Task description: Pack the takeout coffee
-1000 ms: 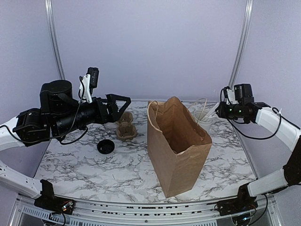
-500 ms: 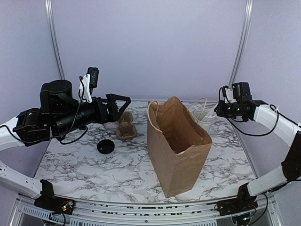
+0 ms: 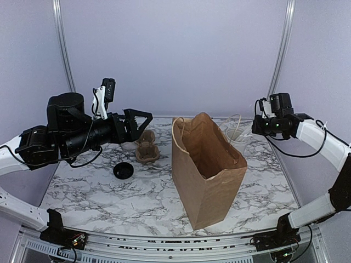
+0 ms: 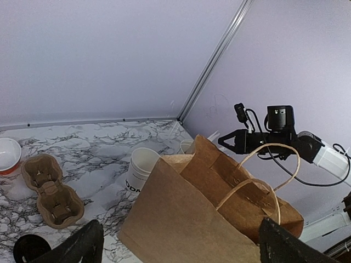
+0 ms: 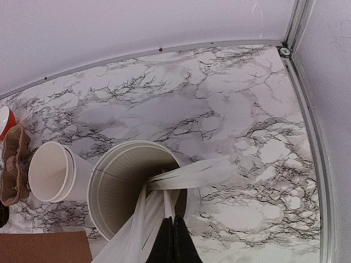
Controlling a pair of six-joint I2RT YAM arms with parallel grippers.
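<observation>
The takeout coffee with its lid on is out of view. A lidless white paper cup with black lettering stands behind the open brown paper bag. A loose round black lid lies on the marble at the left. My right gripper hangs over the frosted white tumbler at the back right, shut on one thin white stick that rises from it. My left gripper is held high at the left, open and empty, facing the bag.
A brown pulp cup carrier lies left of the bag, and a red-rimmed white bowl sits beyond it. The bag's paper handles stick up. Purple walls and metal rails close the back and right sides.
My right gripper's fingers have closed onto a stick in the tumbler, and that wrist has shifted slightly left. The left arm has not moved.
</observation>
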